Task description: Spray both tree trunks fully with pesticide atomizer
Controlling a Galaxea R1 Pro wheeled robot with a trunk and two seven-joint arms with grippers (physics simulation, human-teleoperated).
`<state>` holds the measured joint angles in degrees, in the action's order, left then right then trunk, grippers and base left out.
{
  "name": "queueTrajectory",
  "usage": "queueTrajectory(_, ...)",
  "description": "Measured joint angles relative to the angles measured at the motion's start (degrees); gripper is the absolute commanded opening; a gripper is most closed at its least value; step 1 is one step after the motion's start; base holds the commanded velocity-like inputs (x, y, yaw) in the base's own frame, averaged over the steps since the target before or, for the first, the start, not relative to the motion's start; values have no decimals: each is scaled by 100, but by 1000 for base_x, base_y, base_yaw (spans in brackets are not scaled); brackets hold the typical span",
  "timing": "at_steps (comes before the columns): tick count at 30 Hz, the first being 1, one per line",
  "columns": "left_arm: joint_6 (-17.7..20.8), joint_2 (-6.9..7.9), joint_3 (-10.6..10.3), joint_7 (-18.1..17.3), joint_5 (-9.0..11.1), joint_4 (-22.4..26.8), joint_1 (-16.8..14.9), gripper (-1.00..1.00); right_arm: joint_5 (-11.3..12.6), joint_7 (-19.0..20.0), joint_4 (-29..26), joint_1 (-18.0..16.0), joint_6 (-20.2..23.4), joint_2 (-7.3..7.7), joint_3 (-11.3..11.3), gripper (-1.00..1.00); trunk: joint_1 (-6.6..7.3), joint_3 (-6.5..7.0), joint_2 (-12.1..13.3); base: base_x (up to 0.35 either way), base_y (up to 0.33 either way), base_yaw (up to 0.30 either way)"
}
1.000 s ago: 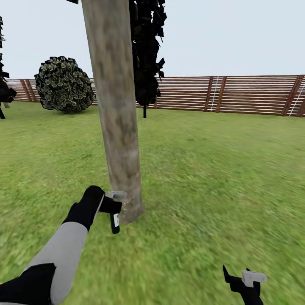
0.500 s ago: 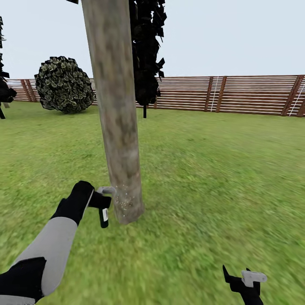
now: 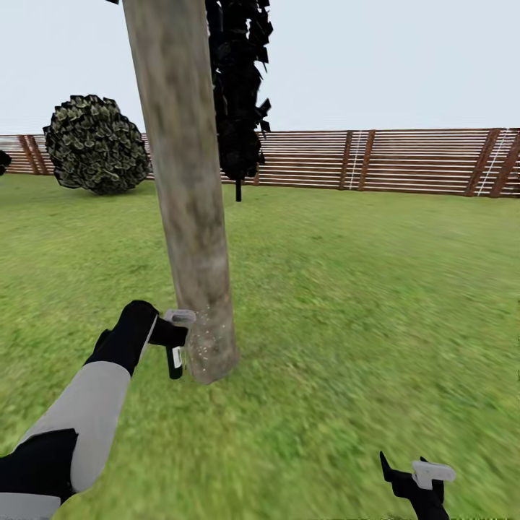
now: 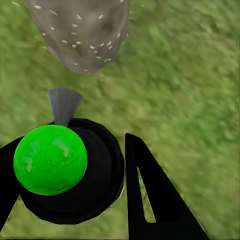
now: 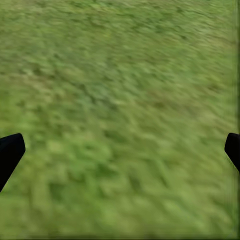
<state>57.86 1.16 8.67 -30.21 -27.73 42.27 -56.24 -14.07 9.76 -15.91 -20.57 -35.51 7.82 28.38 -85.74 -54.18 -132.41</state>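
A thick mottled grey-brown tree trunk (image 3: 189, 217) rises from the grass (image 3: 347, 303) just ahead. My left gripper (image 3: 175, 334) is low by the left side of its base, shut on the dark pesticide atomizer (image 3: 175, 359), which hangs below the fingers. White pesticide specks (image 3: 203, 344) dot the trunk's foot. In the left wrist view the atomizer (image 4: 95, 175) shows a green round top, its grey nozzle (image 4: 64, 104) aimed at the speckled trunk base (image 4: 80, 35). A second tree (image 3: 235, 94) with a dark crown stands farther back. My right gripper (image 3: 420, 479) hangs open over grass.
A round dark bush (image 3: 94, 144) sits at the back left. The brown slat fence (image 3: 375, 160) closes off the lawn behind. Open grass (image 5: 120, 110) spreads to the right of the trunk and under my right arm.
The camera has turned slightly, shifting the scene leftward. My left gripper with the atomizer drew a little left and up beside the trunk base, and specks show on the trunk.
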Motion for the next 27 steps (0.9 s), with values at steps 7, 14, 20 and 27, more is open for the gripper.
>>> queueTrajectory(7,26,-159,-31,-4,110,0,0,-100,1,0,0,0,0,0,1,100,0,0,0,0,0,-17)
queueTrajectory(14,16,-306,-43,-2,10,9,-9,-100,-8,0,8,0,0,0,1,100,0,0,0,0,0,0)
queueTrajectory(20,26,267,-11,-7,18,2,-86,-100,-8,0,9,0,0,0,0,100,0,0,0,0,0,0)
queueTrajectory(27,51,61,-18,-80,117,-4,-279,-100,-8,0,9,0,0,0,1,100,0,0,0,0,0,0)
